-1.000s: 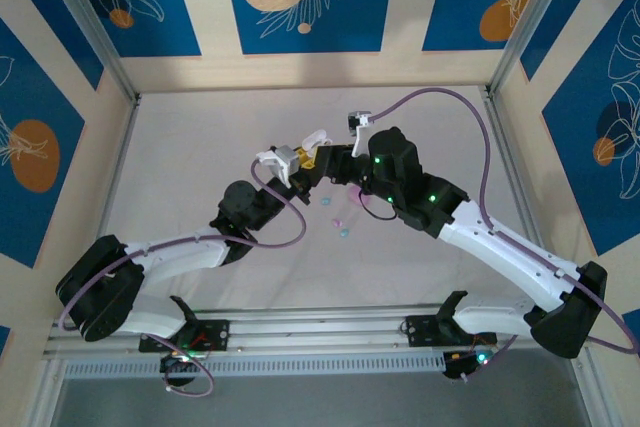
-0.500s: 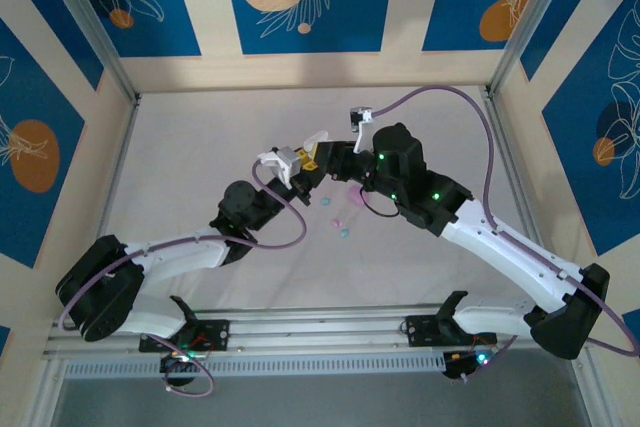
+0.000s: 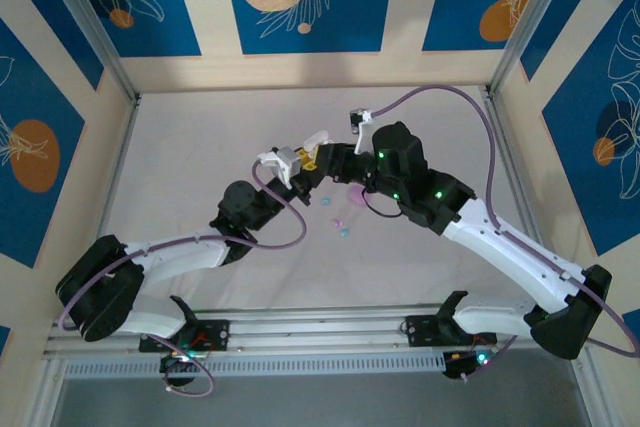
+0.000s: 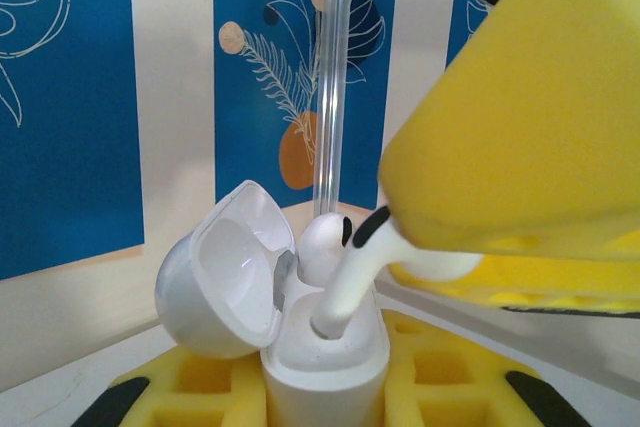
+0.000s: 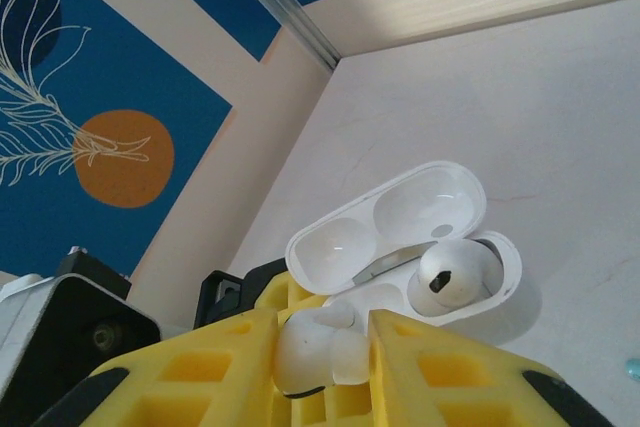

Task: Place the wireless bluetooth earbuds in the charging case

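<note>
One open case (image 5: 400, 237) in left claw (image 4: 320, 392); two white earbuds (image 5: 455, 277), one inside, other in right claw (image 5: 314, 355).

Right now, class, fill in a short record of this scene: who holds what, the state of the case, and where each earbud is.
left fingers: shut on the charging case, held upright
case lid: open
seated earbud: white, in one socket of the case
held earbud: white, pinched by the right fingers, stem tip entering the other socket, not yet fully seated
loose ear tips: pink and light blue ones lying on the table
</note>
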